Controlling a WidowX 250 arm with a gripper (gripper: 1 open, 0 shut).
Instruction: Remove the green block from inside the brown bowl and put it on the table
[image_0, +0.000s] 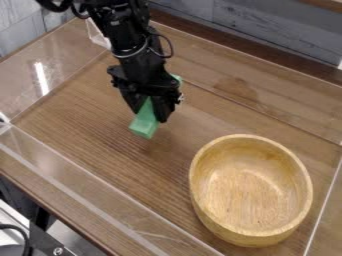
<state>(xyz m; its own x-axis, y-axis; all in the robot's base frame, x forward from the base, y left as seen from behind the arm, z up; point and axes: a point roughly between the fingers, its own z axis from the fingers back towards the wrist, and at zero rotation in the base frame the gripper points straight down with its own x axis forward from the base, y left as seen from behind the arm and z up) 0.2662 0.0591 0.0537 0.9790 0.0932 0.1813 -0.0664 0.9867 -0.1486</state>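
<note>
Green block (146, 122) in black end effector (150, 112): matte, plain. Brown bowl (250, 188) lower right of end effector: light grained wood. Desk (94, 140): brown wood-grain, glossy clear acrylic walls (80, 190).

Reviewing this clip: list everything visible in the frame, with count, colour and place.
green block: one, mid-green, held tilted in the end effector, its lower end at the table, left of the bowl.
brown bowl: one, light tan wood, lower right, nothing inside.
table: one, brown wood grain.
clear walls: low acrylic panels edging the table.
robot arm: one, black, entering from upper left.
end effector: one, black, pointing down, shut on the green block.
</note>
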